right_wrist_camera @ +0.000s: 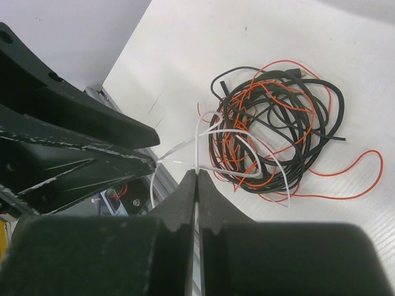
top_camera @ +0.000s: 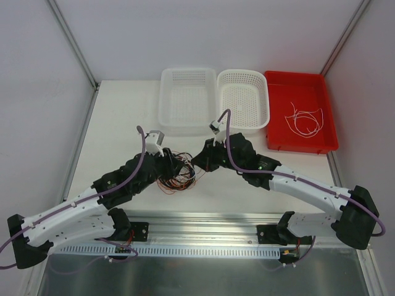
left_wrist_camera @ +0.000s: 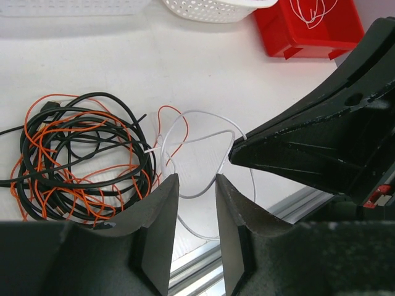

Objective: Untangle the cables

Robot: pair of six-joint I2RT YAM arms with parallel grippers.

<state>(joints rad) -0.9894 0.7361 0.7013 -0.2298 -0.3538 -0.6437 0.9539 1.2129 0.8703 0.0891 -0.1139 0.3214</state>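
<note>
Cables (top_camera: 176,172) tangled near table (top_camera: 117,123) edge, right claw (right_wrist_camera: 196,174) clenched on white cable (left_wrist_camera: 207,112), left claw (left_wrist_camera: 196,182) parted.

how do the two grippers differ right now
The left gripper has its jaws apart; the right gripper has them shut. The left grips nothing, the white cable lying loose in its gap; the right pinches that cable at its tips. Both are black two-finger grippers.

White table (top_camera: 123,111) — cables (top_camera: 176,174), two baskets (top_camera: 185,102), red tray (top_camera: 290,89).
</note>
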